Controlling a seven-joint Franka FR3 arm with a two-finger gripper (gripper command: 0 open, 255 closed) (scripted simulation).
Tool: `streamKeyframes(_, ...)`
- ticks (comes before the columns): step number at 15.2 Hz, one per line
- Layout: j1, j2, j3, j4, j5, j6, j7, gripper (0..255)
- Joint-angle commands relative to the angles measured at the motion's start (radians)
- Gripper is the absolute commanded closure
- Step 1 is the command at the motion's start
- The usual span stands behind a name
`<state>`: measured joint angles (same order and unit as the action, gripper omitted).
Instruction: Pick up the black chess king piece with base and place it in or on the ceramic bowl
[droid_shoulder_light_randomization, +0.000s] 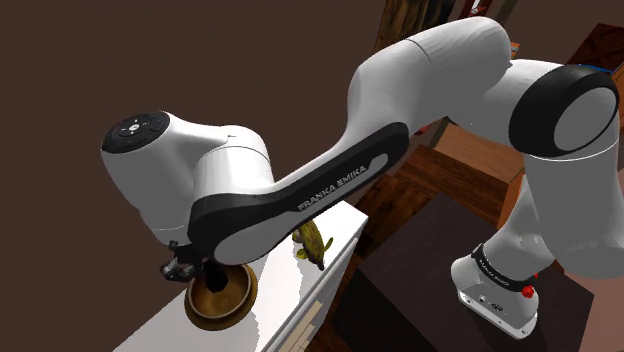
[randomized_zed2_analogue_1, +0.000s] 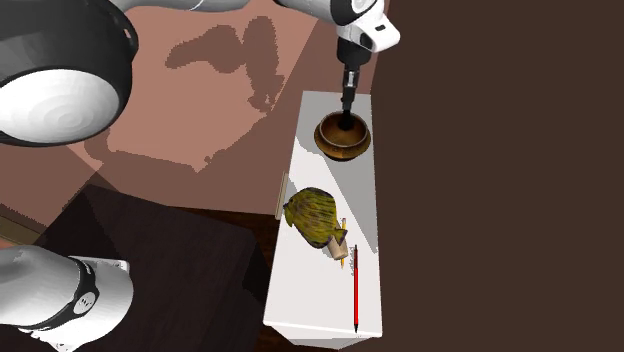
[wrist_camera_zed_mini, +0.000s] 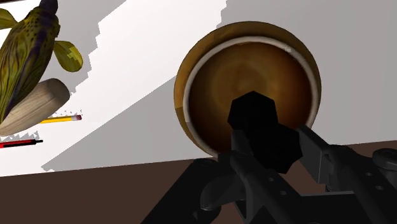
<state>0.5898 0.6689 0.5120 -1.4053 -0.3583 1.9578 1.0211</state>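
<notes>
Now 2 fingers (wrist_camera_zed_mini: 318, 154) clamped on black king (wrist_camera_zed_mini: 257, 124), bowl (wrist_camera_zed_mini: 191, 83) right beneath them, so letting go should land it inside.

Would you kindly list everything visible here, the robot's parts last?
chess king: one, black, clasped in the hand over the bowl
bowl: one, brown, at one end of the tabletop
bird figure: one, yellow-green, mid tabletop
red pencil: one, red, at the tabletop's other end
yellow pencil: one, yellow, beside the bird figure
tabletop: one, white, long and narrow
stand: one, dark, beside the tabletop
arm: one, white and dark, above the bowl
hand: one, black, shut on the chess king
</notes>
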Motion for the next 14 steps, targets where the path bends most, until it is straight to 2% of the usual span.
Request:
streamKeyframes(1, -0.001, 0.008, -0.003, -0.017, -0.005, 0.025, 0.004, 255)
streamKeyframes(9, -0.001, 0.010, -0.004, -0.020, -0.007, 0.029, 0.005, 255)
streamKeyframes(10, -0.001, 0.010, -0.004, -0.020, -0.007, 0.029, 0.005, 0)
streamKeyframes(14, -0.001, 0.010, -0.004, -0.020, -0.007, 0.029, 0.005, 0)
